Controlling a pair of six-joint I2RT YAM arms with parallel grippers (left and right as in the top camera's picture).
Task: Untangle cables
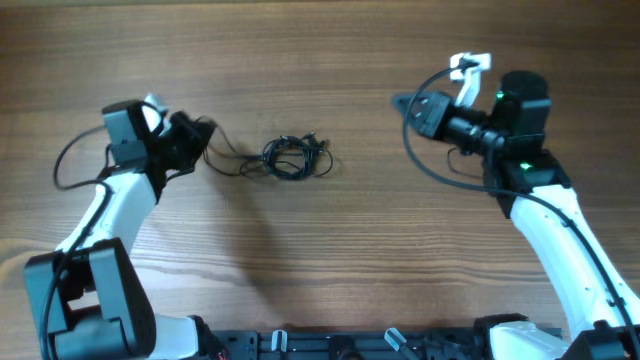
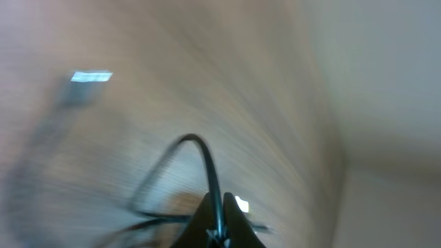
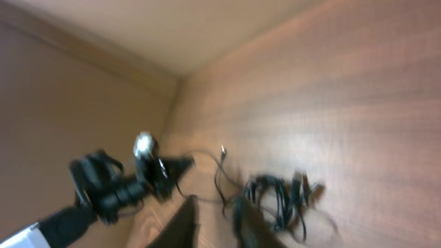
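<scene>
Pinching one thin black strand, the left gripper (image 1: 206,141) is clenched on the cables (image 1: 292,157), whose small knotted bunch lies on the wooden table (image 1: 330,250) a little to its right, near the middle. The left wrist view shows that strand arcing up out of the closed jaws. The right gripper (image 1: 402,103) is well apart from them, jaws slightly parted and holding nothing.

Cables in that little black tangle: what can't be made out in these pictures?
Overhead: cables too small to count strands or trace the knot.
Left wrist: blur smears everything; the bottom edge cuts off the pinched end.
Right wrist: blur hides plug shapes; the tangle's crossings merge.
</scene>
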